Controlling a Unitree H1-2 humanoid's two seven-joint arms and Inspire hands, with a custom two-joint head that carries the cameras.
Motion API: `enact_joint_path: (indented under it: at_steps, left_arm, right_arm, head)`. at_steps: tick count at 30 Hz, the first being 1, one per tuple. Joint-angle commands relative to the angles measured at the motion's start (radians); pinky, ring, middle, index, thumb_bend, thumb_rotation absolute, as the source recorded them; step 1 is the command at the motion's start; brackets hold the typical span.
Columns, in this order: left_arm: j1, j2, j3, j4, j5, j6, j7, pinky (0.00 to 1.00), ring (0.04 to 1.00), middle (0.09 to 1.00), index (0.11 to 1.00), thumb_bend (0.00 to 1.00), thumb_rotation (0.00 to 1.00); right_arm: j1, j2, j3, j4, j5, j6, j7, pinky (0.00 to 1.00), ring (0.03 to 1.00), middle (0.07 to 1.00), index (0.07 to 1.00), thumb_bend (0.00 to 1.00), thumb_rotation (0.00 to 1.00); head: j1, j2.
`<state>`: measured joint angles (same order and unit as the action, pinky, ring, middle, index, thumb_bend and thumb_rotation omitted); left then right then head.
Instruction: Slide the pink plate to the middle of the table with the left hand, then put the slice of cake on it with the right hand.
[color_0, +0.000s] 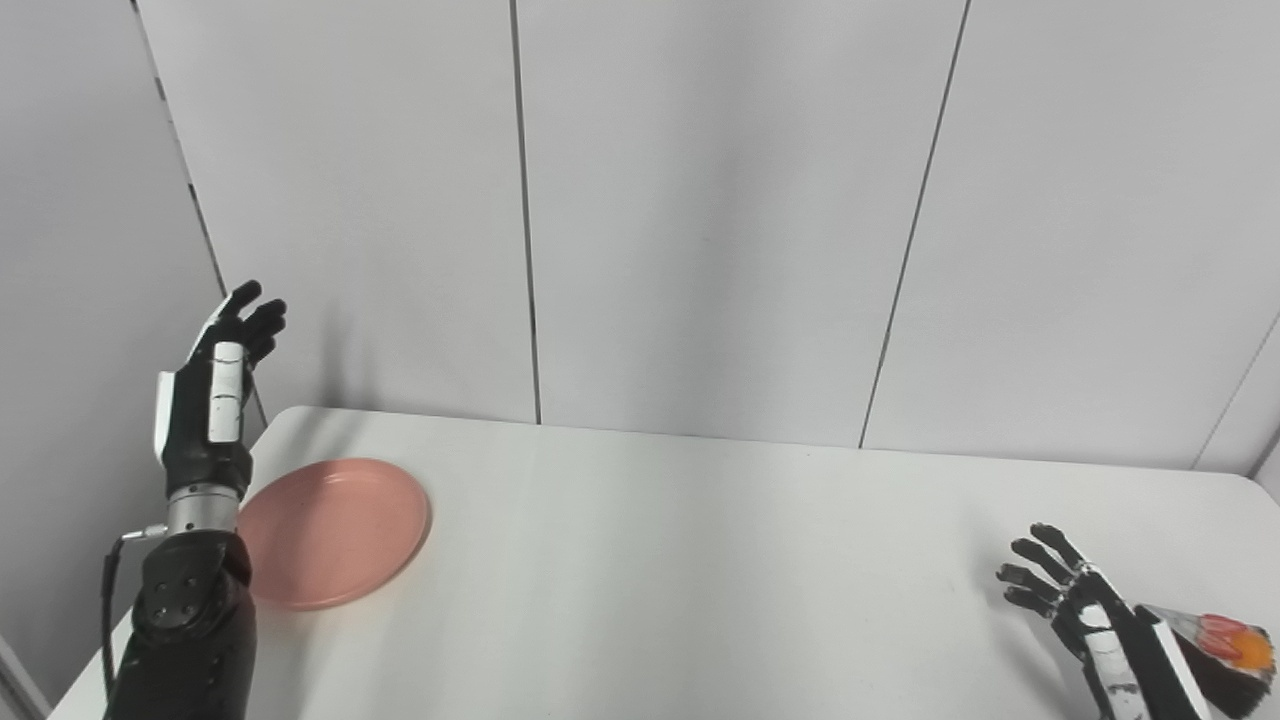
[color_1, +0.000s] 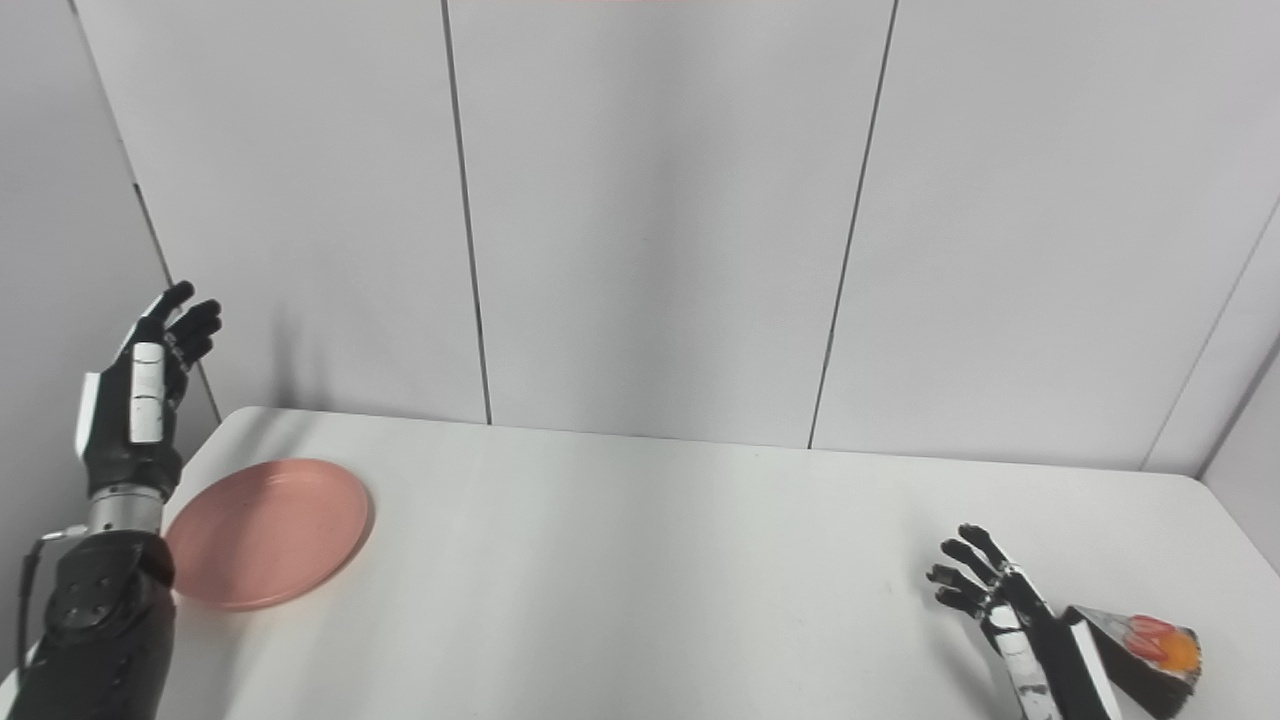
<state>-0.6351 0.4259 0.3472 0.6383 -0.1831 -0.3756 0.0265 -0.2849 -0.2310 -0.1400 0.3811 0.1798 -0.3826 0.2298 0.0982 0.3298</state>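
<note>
My left hand is raised, fingers loosely spread, holding nothing; the round pink plate lies flat on the white table just below and right of it. My right hand hovers with fingers apart and empty, the fruit-topped dark cake slice just to its right.

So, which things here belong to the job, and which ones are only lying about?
For the job:
- pink plate
- slice of cake
- left hand, open
- right hand, open

Only there:
- white table
- wall panels
</note>
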Motion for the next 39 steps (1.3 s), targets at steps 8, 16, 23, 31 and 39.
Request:
enact_joint_path:
  at_steps: [8, 16, 23, 31, 39]
  left_arm:
    - [-0.098, 0.101, 0.04, 0.254, -0.059, -0.093, -0.053, 0.79, 0.778, 0.772, 0.776, 0.84, 0.88]
    - [-0.114, 0.116, 0.061, 0.417, -0.043, -0.094, -0.086, 0.69, 0.733, 0.748, 0.719, 0.85, 0.84]
    - [-0.113, 0.101, 0.064, 0.473, -0.055, -0.094, -0.1, 0.69, 0.724, 0.756, 0.753, 0.83, 0.83]
    - [-0.119, 0.055, 0.037, 0.485, -0.041, -0.094, -0.097, 0.7, 0.752, 0.758, 0.765, 0.75, 0.86]
    - [-0.112, 0.019, -0.02, 0.451, -0.01, -0.094, -0.117, 0.68, 0.723, 0.736, 0.728, 0.8, 0.89]
  right_arm:
    - [0.14, 0.067, 0.019, 0.077, 0.03, 0.032, 0.006, 0.75, 0.772, 0.848, 0.875, 0.93, 0.92]
    - [0.145, 0.067, 0.021, 0.065, 0.026, 0.037, 0.002, 0.75, 0.766, 0.847, 0.871, 0.94, 0.92]
    - [0.147, 0.067, 0.023, 0.06, 0.023, 0.036, 0.001, 0.74, 0.767, 0.85, 0.871, 0.94, 0.92]
    - [0.152, 0.068, 0.025, 0.045, 0.023, 0.045, 0.0, 0.74, 0.77, 0.855, 0.873, 0.93, 0.92]
    - [0.157, 0.073, 0.034, 0.024, 0.009, 0.054, -0.007, 0.74, 0.771, 0.859, 0.879, 0.94, 0.92]
  head:
    - [-0.002, 0.007]
    - [-0.007, 0.012]
    - [-0.008, 0.012]
    - [-0.016, 0.021]
    - [-0.024, 0.027]
